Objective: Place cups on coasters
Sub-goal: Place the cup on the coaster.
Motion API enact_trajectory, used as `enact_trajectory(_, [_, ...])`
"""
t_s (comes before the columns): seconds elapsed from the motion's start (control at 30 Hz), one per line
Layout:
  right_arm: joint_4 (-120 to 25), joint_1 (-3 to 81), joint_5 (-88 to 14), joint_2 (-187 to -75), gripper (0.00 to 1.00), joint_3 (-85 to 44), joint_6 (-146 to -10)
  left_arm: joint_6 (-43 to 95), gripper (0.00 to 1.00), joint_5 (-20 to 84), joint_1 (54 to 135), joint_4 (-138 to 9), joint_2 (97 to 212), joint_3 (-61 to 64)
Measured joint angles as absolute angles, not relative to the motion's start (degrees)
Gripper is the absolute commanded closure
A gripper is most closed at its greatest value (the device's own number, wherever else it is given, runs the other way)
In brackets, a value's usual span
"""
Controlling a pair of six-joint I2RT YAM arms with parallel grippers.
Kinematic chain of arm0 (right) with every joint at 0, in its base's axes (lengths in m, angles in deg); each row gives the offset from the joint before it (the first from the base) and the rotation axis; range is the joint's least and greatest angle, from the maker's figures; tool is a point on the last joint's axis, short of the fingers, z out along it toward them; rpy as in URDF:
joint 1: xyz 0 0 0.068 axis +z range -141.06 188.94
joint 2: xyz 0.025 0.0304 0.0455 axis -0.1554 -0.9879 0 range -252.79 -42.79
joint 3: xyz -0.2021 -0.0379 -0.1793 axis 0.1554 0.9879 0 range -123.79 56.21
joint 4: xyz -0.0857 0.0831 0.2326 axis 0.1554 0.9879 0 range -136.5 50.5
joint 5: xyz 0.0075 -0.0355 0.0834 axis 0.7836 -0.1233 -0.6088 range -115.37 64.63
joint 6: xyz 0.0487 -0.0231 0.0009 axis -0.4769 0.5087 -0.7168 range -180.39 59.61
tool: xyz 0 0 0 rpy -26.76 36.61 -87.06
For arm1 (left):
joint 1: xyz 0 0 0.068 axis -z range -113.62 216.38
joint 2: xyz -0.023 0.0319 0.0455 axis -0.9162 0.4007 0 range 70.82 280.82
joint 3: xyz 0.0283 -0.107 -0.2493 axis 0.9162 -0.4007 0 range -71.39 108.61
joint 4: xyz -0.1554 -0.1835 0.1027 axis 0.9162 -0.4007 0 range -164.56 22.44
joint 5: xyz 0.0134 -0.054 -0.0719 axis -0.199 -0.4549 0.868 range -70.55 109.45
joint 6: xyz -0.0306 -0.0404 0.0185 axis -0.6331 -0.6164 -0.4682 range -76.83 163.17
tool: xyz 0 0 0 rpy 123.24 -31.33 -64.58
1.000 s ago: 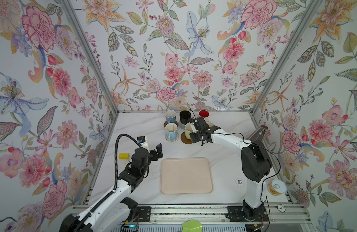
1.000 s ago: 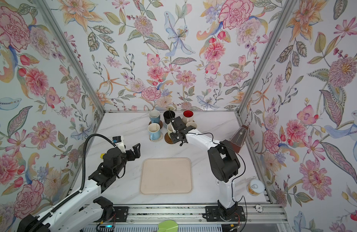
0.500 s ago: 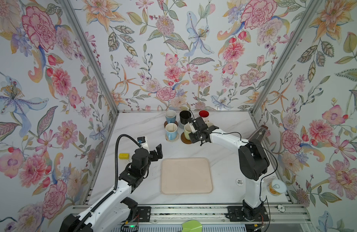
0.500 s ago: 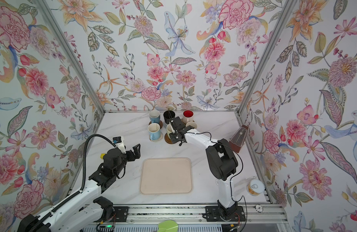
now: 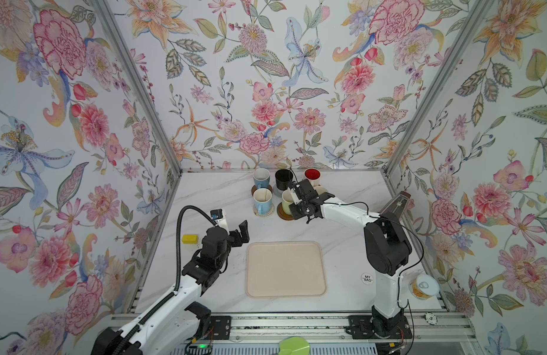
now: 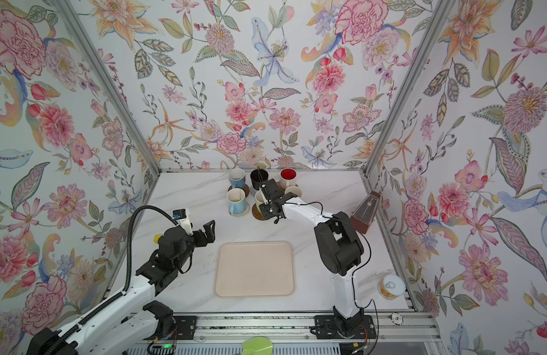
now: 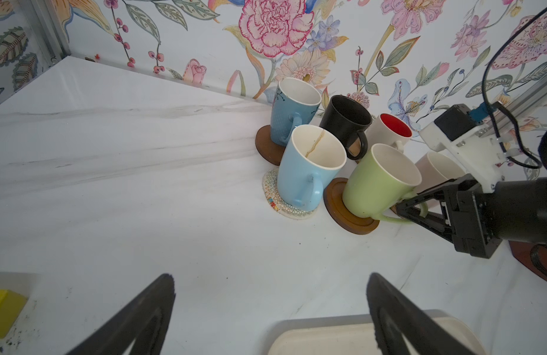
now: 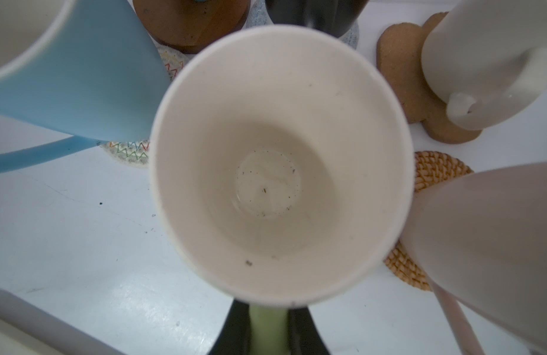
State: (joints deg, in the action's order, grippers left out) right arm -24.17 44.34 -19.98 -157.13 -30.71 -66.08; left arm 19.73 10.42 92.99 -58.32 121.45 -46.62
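Observation:
The pale green cup point(image 5: 286, 201) point(image 7: 378, 184) sits on a dark brown disc coaster point(image 5: 285, 214) point(image 7: 347, 216). My right gripper point(image 5: 300, 205) point(image 8: 267, 327) is shut on its green handle, and its wrist view looks straight down into the cup point(image 8: 278, 163). Whether the base rests flat I cannot tell. Close round it are two light blue cups point(image 5: 262, 199) point(image 5: 261, 178), a black cup point(image 5: 284, 179), a red-lined white cup point(image 5: 312, 175) and a pale pink cup point(image 7: 435, 169), each on a coaster. My left gripper point(image 5: 237, 230) point(image 7: 270, 282) hangs open and empty near the tray.
A large beige tray point(image 5: 286, 269) lies at the front centre. A yellow block point(image 5: 190, 238) sits by the left wall. A brown metronome point(image 5: 395, 203) and a tin can point(image 5: 423, 287) stand along the right wall, and a "MY BAG" sticker point(image 5: 367, 278) is close to the right arm's base.
My right gripper has shifted slightly left and toward the front with the green cup's handle in it. The left arm has not moved.

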Motion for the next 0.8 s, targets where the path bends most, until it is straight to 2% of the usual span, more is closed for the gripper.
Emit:
enact_trajectory(0.17, [-24.3, 44.3, -20.0, -157.2, 0.98, -30.7, -66.6, 19.7, 0.01, 10.4, 93.0, -58.3, 121.5, -46.6])
enact_trajectory(0.3, [-24.5, 44.3, -20.0, -157.3, 0.91, -30.8, -66.8, 19.7, 0.01, 10.4, 93.0, -58.3, 121.5, -46.6])
enact_trajectory(0.43, [-24.9, 44.3, -20.0, -157.5, 0.79, -30.8, -67.1, 19.7, 0.01, 10.4, 93.0, -58.3, 121.4, -46.6])
enact_trajectory(0.8, [-25.9, 44.3, -20.0, -157.5, 0.63, -31.2, -67.8, 19.7, 0.01, 10.4, 93.0, -58.5, 120.9, -46.6])
